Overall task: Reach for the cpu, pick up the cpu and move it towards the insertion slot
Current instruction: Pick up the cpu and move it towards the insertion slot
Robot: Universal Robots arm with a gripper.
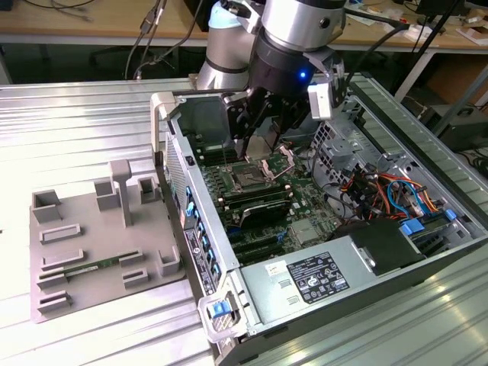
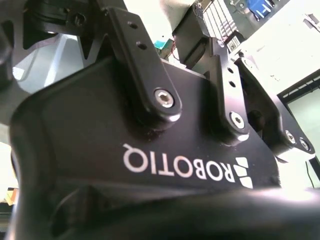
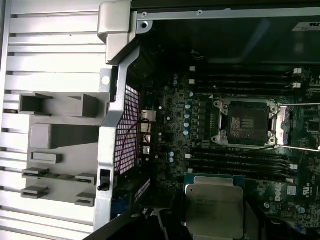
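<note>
The cpu (image 3: pixel 214 207), a whitish-silver square chip with a thin green rim, hangs close under the first wrist view's camera, flanked by dark fingers (image 3: pixel 162 224) on either side. The insertion slot (image 3: pixel 248 124) is a dark square socket framed in silver, its wire-and-plate bracket swung open. In the first wrist view it lies apart from the chip, with black memory slots between them. In the exterior view my gripper (image 1: pixel 259 149) hovers inside the open computer case, just above and behind the insertion slot (image 1: pixel 248 180). The gripper's black housing (image 2: pixel 150 150) shows in the second wrist view.
A grey fixture plate (image 1: pixel 84 229) with raised blocks and a green memory stick (image 1: pixel 91 268) lies at the exterior view's left on the ribbed metal table. The case wall (image 1: pixel 187 206), a silver heatsink (image 1: pixel 305 232), the power supply (image 1: pixel 320 278) and cable bundles (image 1: pixel 389 191) surround the motherboard.
</note>
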